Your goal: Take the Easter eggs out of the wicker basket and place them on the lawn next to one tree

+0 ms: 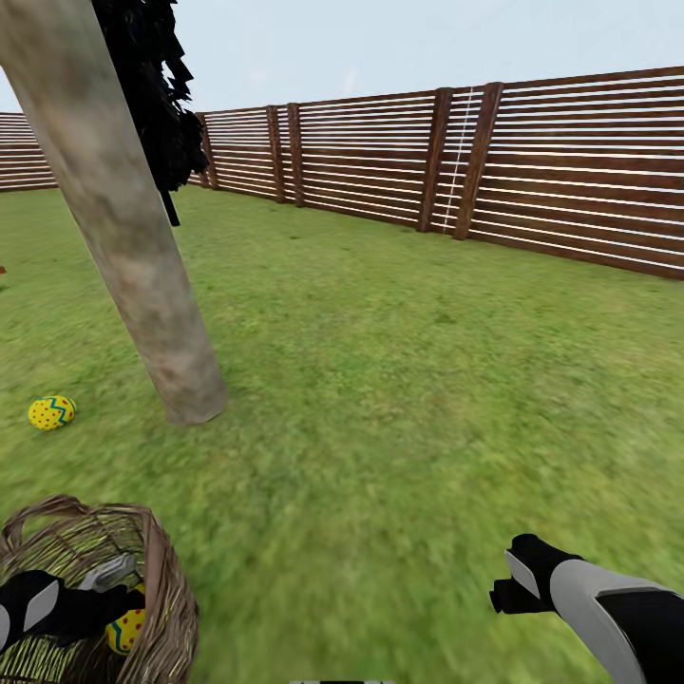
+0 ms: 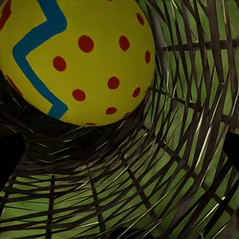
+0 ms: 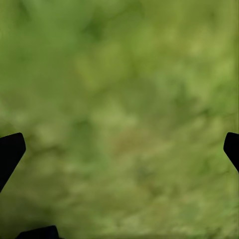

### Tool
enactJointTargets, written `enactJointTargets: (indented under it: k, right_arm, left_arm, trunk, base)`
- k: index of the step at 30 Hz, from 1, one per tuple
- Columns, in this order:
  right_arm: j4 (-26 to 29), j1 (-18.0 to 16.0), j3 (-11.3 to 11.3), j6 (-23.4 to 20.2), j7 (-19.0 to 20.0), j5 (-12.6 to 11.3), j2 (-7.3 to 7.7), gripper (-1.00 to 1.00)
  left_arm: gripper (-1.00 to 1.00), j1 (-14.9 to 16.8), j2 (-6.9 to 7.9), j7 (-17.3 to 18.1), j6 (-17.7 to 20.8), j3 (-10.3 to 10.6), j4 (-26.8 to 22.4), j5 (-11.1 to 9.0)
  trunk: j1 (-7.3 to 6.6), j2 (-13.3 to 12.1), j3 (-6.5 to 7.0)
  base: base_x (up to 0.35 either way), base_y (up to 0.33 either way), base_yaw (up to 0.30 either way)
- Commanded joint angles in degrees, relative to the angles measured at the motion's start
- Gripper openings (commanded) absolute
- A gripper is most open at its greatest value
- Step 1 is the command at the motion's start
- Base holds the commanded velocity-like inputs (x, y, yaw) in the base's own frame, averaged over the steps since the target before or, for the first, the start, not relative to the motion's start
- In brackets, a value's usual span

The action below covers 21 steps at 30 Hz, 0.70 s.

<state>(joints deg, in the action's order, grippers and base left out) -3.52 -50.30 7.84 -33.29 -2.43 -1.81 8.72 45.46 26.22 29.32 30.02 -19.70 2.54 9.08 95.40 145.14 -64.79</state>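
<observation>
Mottled green lawn point(image 1: 408, 399) runs out to a brown slatted fence point(image 1: 570, 180). Nearest you, your left gripper point(image 1: 106, 597) reaches into the round brown wicker basket point(image 1: 161, 608), fingers spread, beside a yellow red-dotted egg point(image 2: 74, 59) that isn't gripped yet. Your right gripper point(image 1: 508, 594) hovers open over bare grass. Beyond the basket, one matching egg point(image 1: 51, 412) already lies near the grey-brown tree trunk point(image 1: 123, 237). The third egg's whereabouts I can't tell.

Fenced garden, lawn point(image 1: 399, 380), slat fence point(image 1: 532, 180), tree point(image 1: 123, 237)
</observation>
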Motion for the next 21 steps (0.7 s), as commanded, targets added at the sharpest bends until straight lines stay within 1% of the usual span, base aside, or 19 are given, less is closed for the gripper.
enactJointTargets:
  k: [1,3,21]
  right_arm:
    - [-0.1,-0.1,0.3,-0.1,0.0,-0.2,-0.01,1.0]
    - [-0.1,-0.1,0.3,-0.1,0.0,-0.2,-0.01,1.0]
    - [-0.1,-0.1,0.3,-0.1,0.0,-0.2,-0.08,1.0]
  left_arm:
    - [1.0,0.1,0.05,0.1,0.1,-0.5,0.1,0.6]
    - [1.0,0.1,0.05,0.0,0.1,-0.5,0.1,0.6]
    - [1.0,0.1,0.41,-0.2,0.0,-0.4,0.0,0.6]
  trunk:
    - [-0.01,0.0,-0.05]
    - [-0.01,0.0,-0.05]
    - [0.45,0.3,-4.04]
  base:
    - [0.0,0.0,0.0]
    - [0.0,0.0,0.0]
    - [0.0,0.0,0.0]
